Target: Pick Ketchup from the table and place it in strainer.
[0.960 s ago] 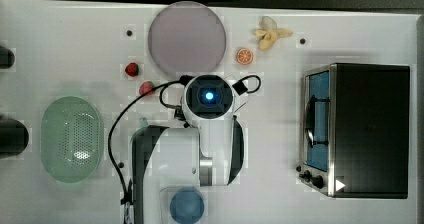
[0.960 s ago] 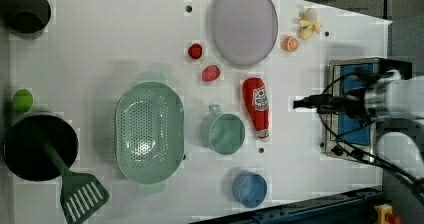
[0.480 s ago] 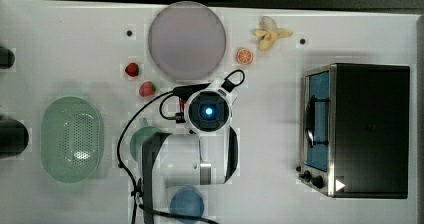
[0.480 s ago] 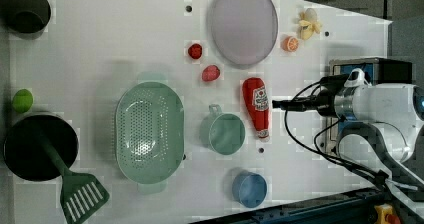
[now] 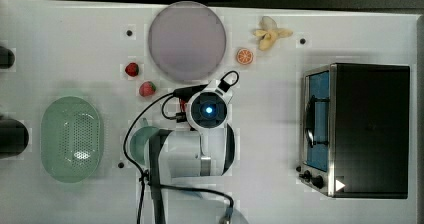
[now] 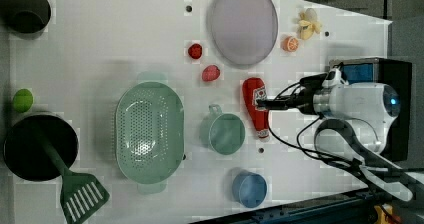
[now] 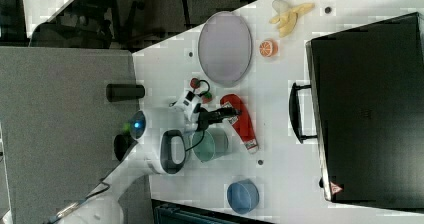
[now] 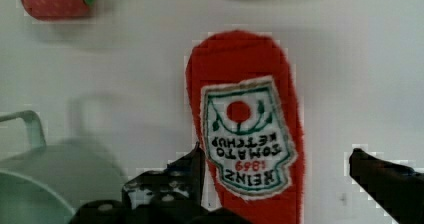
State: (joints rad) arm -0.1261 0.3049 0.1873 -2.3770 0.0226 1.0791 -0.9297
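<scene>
While the Ketchup (image 8: 245,134) is lying on the desk (image 6: 100,44), the hand (image 8: 280,179) is hanging wide open over it, gripping nothing; the strainer (image 6: 149,132) is sitting empty.

Since the earlier pictures the arm is coming down over the Ketchup (image 6: 256,106). In the left view its gripper (image 6: 265,104) is now reaching the bottle's label, where before it was hanging well off toward the toaster oven (image 6: 372,69). In the top view the wrist is sinking toward the desk, and is now covering the Ketchup completely. The jaws are standing spread on either side of the bottle.
</scene>
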